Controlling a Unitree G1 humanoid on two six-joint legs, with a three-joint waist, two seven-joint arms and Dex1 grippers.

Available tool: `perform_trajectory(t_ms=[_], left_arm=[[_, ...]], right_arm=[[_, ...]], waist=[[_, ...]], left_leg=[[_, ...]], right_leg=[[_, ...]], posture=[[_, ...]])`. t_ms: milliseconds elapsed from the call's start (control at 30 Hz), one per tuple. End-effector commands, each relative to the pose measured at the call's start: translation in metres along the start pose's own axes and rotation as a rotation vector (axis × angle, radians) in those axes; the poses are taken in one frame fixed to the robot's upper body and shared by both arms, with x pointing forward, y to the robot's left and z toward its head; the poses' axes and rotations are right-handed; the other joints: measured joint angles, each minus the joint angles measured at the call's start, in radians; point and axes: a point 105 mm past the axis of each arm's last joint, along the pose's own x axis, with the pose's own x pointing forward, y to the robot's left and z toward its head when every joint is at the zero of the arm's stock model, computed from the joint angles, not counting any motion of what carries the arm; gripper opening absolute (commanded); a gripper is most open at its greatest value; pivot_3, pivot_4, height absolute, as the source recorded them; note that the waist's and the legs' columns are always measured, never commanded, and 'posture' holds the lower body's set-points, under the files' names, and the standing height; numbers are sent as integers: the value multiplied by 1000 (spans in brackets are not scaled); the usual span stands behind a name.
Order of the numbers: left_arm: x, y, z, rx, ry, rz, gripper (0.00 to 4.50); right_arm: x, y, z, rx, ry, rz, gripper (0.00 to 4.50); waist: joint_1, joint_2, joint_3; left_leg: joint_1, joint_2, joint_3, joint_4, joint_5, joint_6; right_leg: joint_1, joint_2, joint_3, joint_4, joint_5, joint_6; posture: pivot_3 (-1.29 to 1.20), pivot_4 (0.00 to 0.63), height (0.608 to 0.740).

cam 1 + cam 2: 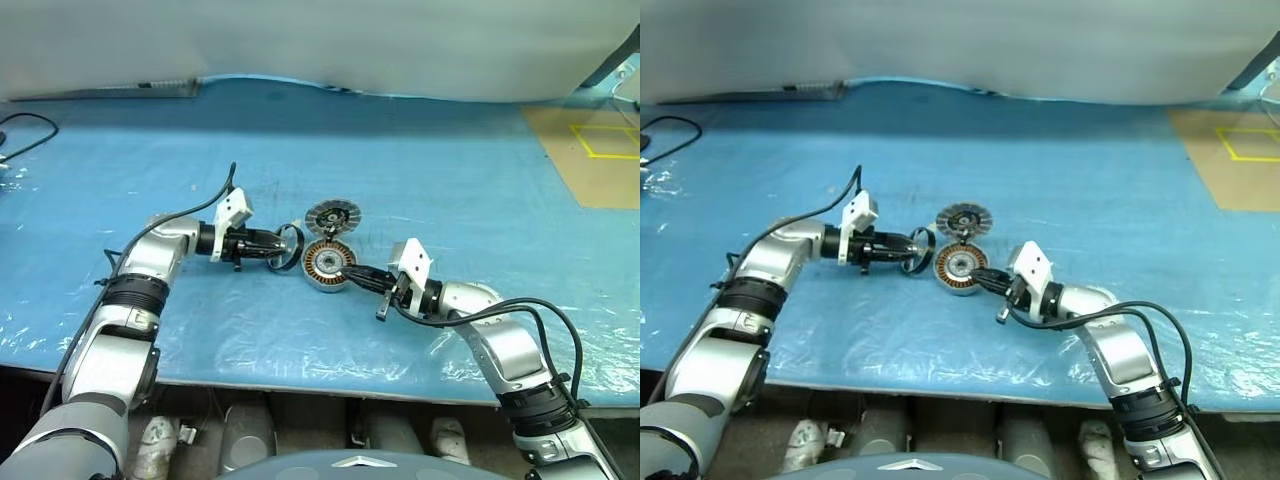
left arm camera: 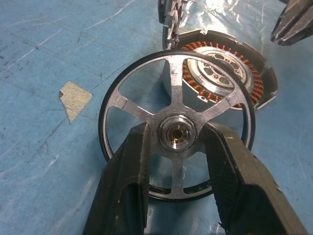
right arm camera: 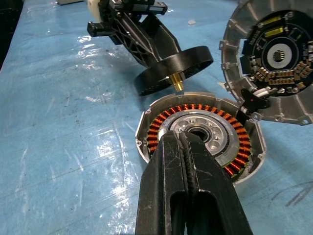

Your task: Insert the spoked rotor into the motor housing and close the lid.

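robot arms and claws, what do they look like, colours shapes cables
Both arms have rounded silver-grey shells with black bands at the joints. A white angular block sits on each wrist. The left claw and right claw each have two black fingers, long and tapering, with finely textured inner faces. A black cable loops loosely along the outside of each arm. No markings are legible.

A blue plastic sheet (image 1: 420,180) covers the table; a black cable (image 1: 25,135) lies at its far-left edge.
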Motion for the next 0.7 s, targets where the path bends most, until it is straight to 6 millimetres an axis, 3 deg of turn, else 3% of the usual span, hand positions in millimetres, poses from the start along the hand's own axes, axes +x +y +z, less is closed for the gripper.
perform_trajectory(t_ms=[33,267,467,700], left_arm=[[-17,-6,21,63,-51,-34,1303],[-18,-28,42,123,-53,-156,1303],[8,-42,51,171,-41,-256,1303],[42,-39,54,212,-9,-275,1303]], right_arm=[[-5,-6,9,-27,-71,-41,0],[-13,-8,-5,-28,-71,-85,0],[-20,-7,-21,2,-43,-126,0],[-25,-4,-22,1,-51,-148,0]], waist=[[-1,0,0],[2,0,0],[0,0,0],[-1,0,0]], left_leg=[[0,0,0,0,0,0],[-1,0,0,0,0,0],[-1,0,0,0,0,0],[-1,-1,0,0,1,2]], right_leg=[[0,0,0,0,0,0],[0,0,0,-1,0,0],[0,0,0,-1,0,0],[0,0,0,-1,0,0]], posture=[[0,150,740],[0,150,740],[0,150,740],[0,150,740]])
